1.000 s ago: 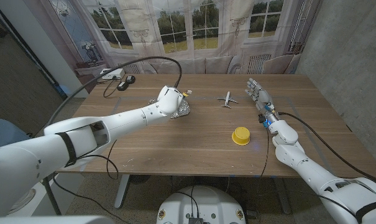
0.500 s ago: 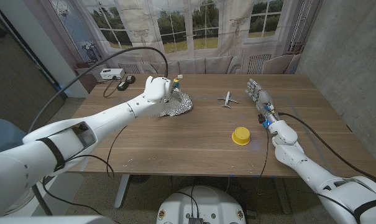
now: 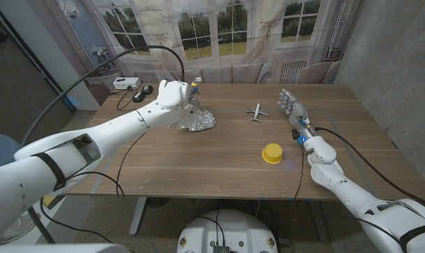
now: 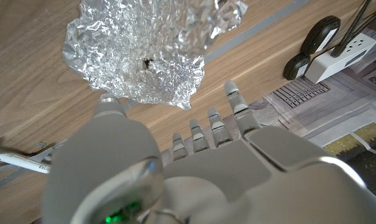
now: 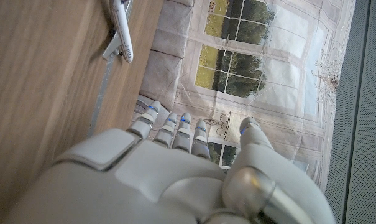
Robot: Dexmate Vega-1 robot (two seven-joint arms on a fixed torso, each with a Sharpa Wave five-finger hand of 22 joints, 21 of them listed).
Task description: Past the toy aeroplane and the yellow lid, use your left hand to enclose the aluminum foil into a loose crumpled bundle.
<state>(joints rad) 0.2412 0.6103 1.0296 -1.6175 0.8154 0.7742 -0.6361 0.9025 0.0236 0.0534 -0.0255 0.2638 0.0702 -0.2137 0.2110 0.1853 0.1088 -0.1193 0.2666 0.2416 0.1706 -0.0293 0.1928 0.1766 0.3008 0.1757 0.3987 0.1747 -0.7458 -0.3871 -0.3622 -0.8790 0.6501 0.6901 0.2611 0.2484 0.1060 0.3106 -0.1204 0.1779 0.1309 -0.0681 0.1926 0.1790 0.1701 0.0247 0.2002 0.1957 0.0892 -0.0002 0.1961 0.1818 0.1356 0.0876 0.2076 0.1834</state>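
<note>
Glossy white shells on both arms, black bands at the joints. Left hand [image 3: 173, 93] and right hand [image 3: 291, 103] pale grey, segmented fingers [image 4: 236, 104]. Black cables trailing from each forearm. Green light glowing on left thumb base. Blue marks on right fingertips [image 5: 151, 109].

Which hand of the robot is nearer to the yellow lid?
Right. The right hand stands beyond the yellow lid, slightly to its right; the left hand is far across the table, beside the aluminum foil.
</note>
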